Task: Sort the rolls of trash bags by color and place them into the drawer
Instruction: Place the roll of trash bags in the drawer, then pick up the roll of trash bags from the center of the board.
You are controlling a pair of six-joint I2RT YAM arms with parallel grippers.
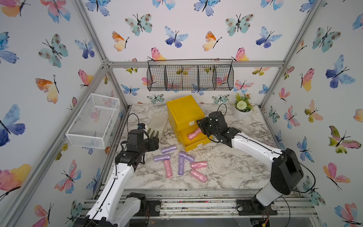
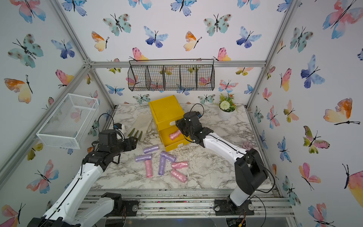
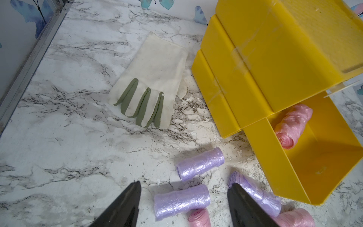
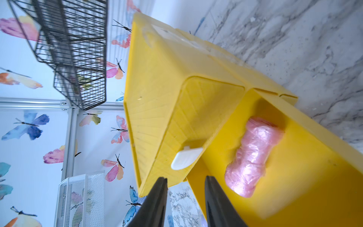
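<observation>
1 marble table [image 1: 225, 171]. 2 arms: left arm [image 1: 117, 176], right arm [image 1: 255, 149].
2 wall baskets: black wire basket [image 1: 190, 78] on the back wall, white mesh basket [image 1: 92, 121] on the left wall.
1 yellow drawer unit [image 1: 184, 110], back middle of the table. Top drawer shut. The open drawer [image 1: 196, 146] directly under it stands out toward the front.
1 potted plant [image 1: 242, 109], back right corner.
1 glove [image 3: 153, 78], cream with green fingers, flat just left of the unit.

8 rolls visible:
- 1 pink roll in the drawer [image 1: 194, 133], lying on its side.
- 4 purple rolls [image 1: 181, 166] and 3 pink rolls [image 1: 198, 175], a loose cluster on the table in front of the unit. One purple and one pink form a T. Two purples meet at a corner.

right gripper [image 4: 185, 178]: over the open drawer, fingers a narrow gap apart, nothing between them, so released. The roll in the drawer lies just beside one finger; contact unclear.
left gripper [image 3: 185, 184]: hovers above the left edge of the cluster, spread wide, empty. One of the purple rolls lies below the gap.

Hidden or unclear:
- Right fingertips are covered by the wrist in both top views.
- The glove is partly behind the left arm there; most of it shows.
- The left wrist view cuts off two pink rolls at the frame edge, and one finger covers part of a purple roll.
- Can't tell whether another drawer sits under the open one.
</observation>
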